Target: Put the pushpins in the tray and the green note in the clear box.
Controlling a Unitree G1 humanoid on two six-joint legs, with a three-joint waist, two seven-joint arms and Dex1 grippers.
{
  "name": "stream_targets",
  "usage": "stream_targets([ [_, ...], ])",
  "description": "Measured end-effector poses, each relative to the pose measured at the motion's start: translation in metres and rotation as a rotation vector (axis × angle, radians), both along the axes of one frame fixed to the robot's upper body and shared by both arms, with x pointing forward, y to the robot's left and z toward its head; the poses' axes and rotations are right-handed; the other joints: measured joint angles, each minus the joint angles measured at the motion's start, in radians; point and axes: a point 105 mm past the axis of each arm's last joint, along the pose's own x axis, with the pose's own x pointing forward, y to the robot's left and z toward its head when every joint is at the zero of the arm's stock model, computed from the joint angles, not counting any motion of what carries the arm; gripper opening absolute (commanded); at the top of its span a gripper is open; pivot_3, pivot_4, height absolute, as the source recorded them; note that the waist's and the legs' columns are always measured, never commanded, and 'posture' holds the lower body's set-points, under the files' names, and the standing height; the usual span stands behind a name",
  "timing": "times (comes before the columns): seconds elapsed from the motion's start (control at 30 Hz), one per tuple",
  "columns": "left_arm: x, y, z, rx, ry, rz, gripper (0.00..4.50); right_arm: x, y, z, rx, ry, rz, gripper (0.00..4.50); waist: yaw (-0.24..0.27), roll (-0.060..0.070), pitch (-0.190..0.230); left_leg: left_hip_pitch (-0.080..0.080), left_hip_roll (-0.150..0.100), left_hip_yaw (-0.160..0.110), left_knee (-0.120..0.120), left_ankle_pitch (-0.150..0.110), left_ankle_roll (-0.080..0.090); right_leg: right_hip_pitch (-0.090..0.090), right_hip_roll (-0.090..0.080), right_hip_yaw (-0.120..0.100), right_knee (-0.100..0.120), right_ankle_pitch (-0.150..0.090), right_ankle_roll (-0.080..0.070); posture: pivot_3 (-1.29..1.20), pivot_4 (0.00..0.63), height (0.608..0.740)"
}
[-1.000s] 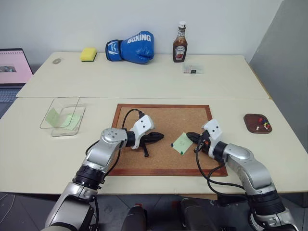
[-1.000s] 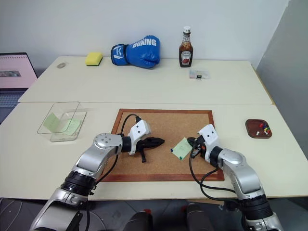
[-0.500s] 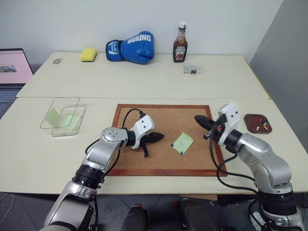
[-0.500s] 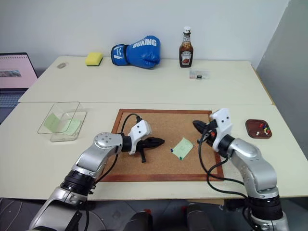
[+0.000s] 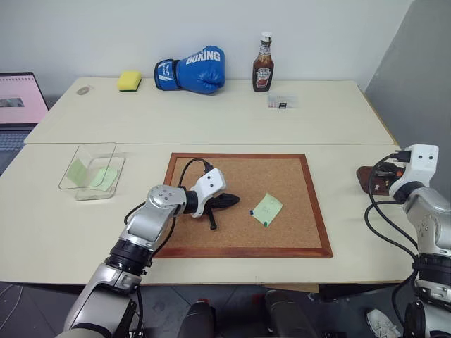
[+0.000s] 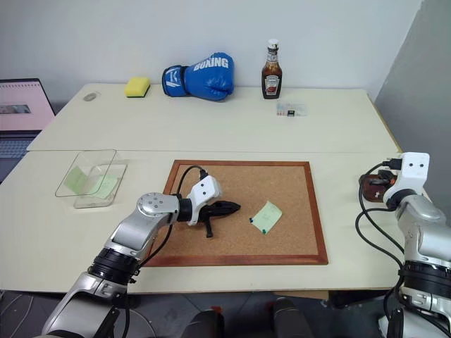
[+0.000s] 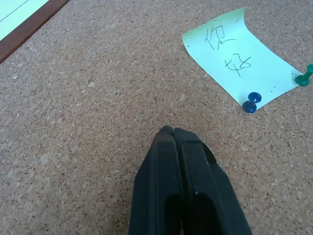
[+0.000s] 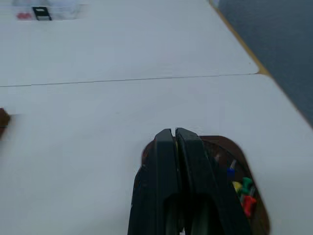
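The pale green note (image 5: 267, 208) lies on the corkboard, with a blue pushpin (image 7: 251, 104) and a green pushpin (image 7: 305, 78) at its near edge. My left gripper (image 5: 231, 201) rests shut on the cork just left of the note, holding nothing. At the table's right edge my right gripper (image 8: 175, 133) hangs shut over the dark brown tray (image 8: 230, 147), which holds several coloured pushpins (image 8: 243, 188). No pin shows between its tips. The clear box (image 5: 91, 169) stands at the left with pale green papers inside.
The wood-framed corkboard (image 5: 282, 176) fills the table's middle. Along the back stand a yellow sponge (image 5: 129, 79), a blue boxing glove (image 5: 192, 69), a ketchup bottle (image 5: 263, 63) and a small clear case (image 5: 282, 102). A laptop (image 5: 17, 105) sits at the far left.
My right arm has swung from the note's right side across the board's edge to above the tray. The left arm and the note have stayed put.
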Motion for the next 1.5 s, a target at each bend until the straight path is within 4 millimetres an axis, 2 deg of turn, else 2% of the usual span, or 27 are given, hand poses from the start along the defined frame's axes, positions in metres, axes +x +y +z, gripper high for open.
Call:
stream_targets([
  [0.2,-0.001,0.0,0.0,0.001,0.006,0.003,0.0,0.016,-0.008,-0.013,0.059,0.028,-0.035,0.02,-0.001,0.0,0.0,0.0,0.0,0.0,0.0,0.0,0.0,0.0,0.0,0.0,0.0,0.0,0.0,0.0,0.15,0.74],
  [0.33,-0.003,0.001,0.0,0.002,0.002,0.005,0.0,0.017,-0.013,-0.024,0.071,0.054,-0.056,0.02,-0.001,0.001,0.0,0.0,0.0,0.0,-0.001,0.0,0.0,0.0,0.0,0.0,-0.001,0.0,0.0,0.0,0.15,0.74],
  [0.43,-0.004,0.002,0.0,0.01,-0.007,0.007,0.0,0.017,-0.012,-0.024,0.073,0.054,-0.047,0.55,-0.004,0.001,0.0,0.0,0.0,0.0,-0.001,0.0,0.0,0.0,0.0,0.0,-0.001,0.0,0.0,0.0,0.15,0.74],
  [0.57,-0.005,0.003,-0.001,0.013,-0.012,0.012,0.0,0.018,-0.01,-0.026,0.071,0.064,-0.039,1.63,-0.011,0.001,0.0,0.0,0.0,0.0,-0.001,0.0,0.0,0.0,0.0,0.0,-0.001,0.0,0.0,0.0,0.15,0.74],
  [0.77,-0.005,0.004,0.0,0.015,-0.014,0.012,0.0,0.016,-0.009,-0.027,0.063,0.067,-0.034,2.81,-0.016,0.001,0.0,0.0,0.0,0.0,-0.001,0.0,0.0,0.0,0.0,0.0,-0.001,0.0,0.0,0.0,0.15,0.74],
  [0.97,-0.004,0.003,0.001,0.018,-0.013,0.001,0.0,0.011,-0.002,0.003,0.02,-0.033,-0.004,4.06,-0.016,0.001,0.0,0.0,0.0,0.0,-0.001,0.0,0.0,0.0,0.0,0.0,-0.001,0.0,0.0,0.0,0.15,0.74],
  [1.07,-0.004,0.002,0.001,0.018,-0.012,-0.001,0.0,0.006,0.005,0.019,-0.005,-0.075,0.023,4.43,-0.016,0.001,0.0,-0.001,0.0,0.0,-0.001,0.0,0.0,0.0,0.0,0.0,-0.001,0.0,0.0,0.0,0.15,0.74],
  [1.37,-0.001,0.001,0.001,0.013,-0.01,-0.009,0.0,-0.003,0.026,0.061,-0.025,-0.173,0.106,4.43,-0.012,0.001,0.0,-0.001,0.0,0.0,0.0,0.0,0.0,0.0,0.0,0.0,-0.001,0.0,0.0,0.0,0.15,0.74],
  [1.43,-0.001,0.001,0.001,0.013,-0.008,-0.015,0.0,-0.009,0.044,0.067,-0.057,-0.186,0.209,4.43,-0.011,0.001,0.0,-0.001,0.0,-0.001,-0.001,0.0,0.0,0.0,0.0,0.0,-0.001,0.0,0.0,0.0,0.15,0.74],
  [1.5,0.0,0.0,0.001,0.014,-0.008,-0.019,0.0,-0.016,0.069,0.063,-0.081,-0.17,0.341,4.43,-0.011,0.001,0.0,-0.001,0.0,-0.001,-0.001,0.0,0.0,0.0,0.0,-0.001,-0.001,0.0,0.0,0.0,0.15,0.74],
])
